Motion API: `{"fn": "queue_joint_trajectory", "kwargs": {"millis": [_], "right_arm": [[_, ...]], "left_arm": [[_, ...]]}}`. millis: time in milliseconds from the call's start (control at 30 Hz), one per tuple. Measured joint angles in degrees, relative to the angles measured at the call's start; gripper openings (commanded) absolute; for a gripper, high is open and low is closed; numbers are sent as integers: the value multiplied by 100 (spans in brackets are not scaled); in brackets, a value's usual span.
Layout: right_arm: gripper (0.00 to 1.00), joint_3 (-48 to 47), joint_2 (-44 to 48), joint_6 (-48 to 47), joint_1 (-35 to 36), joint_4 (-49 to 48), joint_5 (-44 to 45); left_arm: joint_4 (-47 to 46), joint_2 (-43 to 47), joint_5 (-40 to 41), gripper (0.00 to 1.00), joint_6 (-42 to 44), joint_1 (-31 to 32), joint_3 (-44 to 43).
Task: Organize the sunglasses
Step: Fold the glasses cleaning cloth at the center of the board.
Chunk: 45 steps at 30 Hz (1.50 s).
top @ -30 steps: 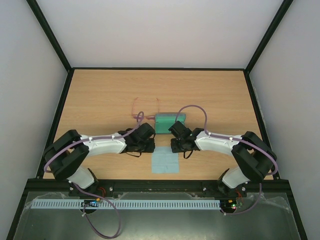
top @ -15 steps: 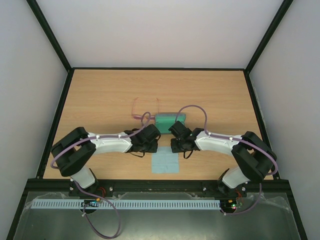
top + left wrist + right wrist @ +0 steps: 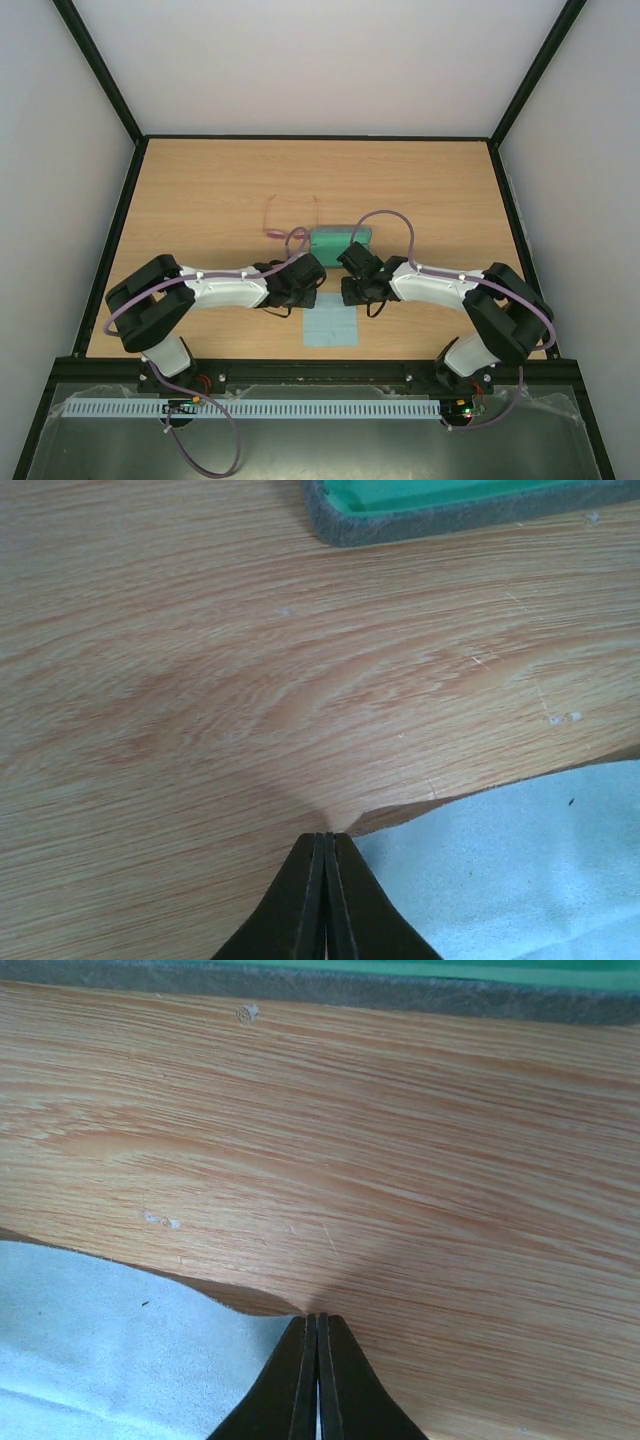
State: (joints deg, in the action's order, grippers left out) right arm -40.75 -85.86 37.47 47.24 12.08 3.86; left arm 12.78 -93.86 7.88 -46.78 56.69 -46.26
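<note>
The sunglasses [image 3: 288, 222], a thin pink-red frame, lie open on the table just left of the grey-blue case with green lining [image 3: 340, 245]. A light-blue cloth [image 3: 330, 320] lies in front of the case. My left gripper [image 3: 311, 296] is shut at the cloth's far left corner; in the left wrist view [image 3: 327, 835] the cloth [image 3: 520, 880] rises to the shut tips. My right gripper [image 3: 352, 296] is shut at the far right corner; in the right wrist view [image 3: 317, 1317] the cloth [image 3: 90, 1350] lifts to its tips. The sunglasses are out of both wrist views.
The case edge shows at the top of the left wrist view [image 3: 450, 505] and of the right wrist view [image 3: 400, 982]. A black frame rail [image 3: 320, 137] borders the wooden table [image 3: 200, 190]. A purple cable loops above each arm.
My left arm has moved right, bringing its gripper to the cloth's far left corner. The right arm, case and sunglasses have not moved.
</note>
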Motion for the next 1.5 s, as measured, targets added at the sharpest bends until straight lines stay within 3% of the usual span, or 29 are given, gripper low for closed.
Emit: {"fn": "queue_joint_trajectory", "kwargs": {"millis": [633, 1000, 1500], "right_arm": [[1, 0, 127, 2, 0, 2, -22], [1, 2, 160, 2, 0, 2, -24], [1, 13, 160, 4, 0, 0, -39]], "left_arm": [[205, 404, 11, 2, -59, 31, 2], [238, 341, -9, 20, -87, 31, 2], [212, 66, 44, 20, -50, 98, -15]]}}
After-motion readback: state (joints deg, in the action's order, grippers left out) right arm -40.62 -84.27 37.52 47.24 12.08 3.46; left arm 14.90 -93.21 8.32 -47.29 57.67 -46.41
